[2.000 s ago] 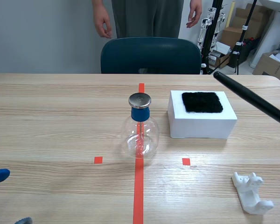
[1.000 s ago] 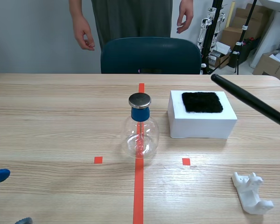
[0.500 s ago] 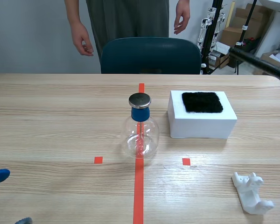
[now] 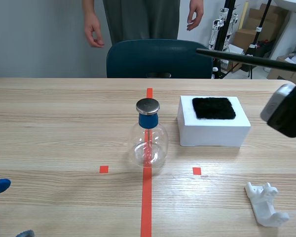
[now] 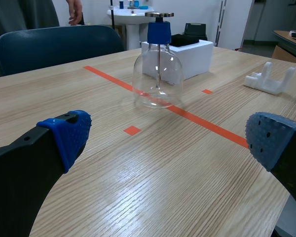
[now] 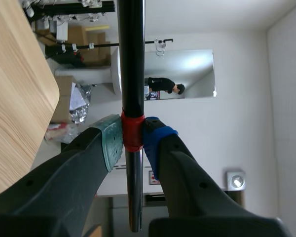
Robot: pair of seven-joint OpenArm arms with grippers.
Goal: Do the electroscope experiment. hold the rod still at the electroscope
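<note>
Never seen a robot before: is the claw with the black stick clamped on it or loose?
Clamped shut: the right claw's pads press the black rod from both sides at its red band, no gap.

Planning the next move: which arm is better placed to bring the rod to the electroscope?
Right. Its jaws are shut on the rod, raised above the table; the left arm's jaws are open, empty and low.

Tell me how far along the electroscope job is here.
Done: the right gripper is shut on the long black rod. In hand: the rod hangs high, its tip well away from the round metal cap on the clear glass flask electroscope. Left: bring the tip to that cap and hold there.
</note>
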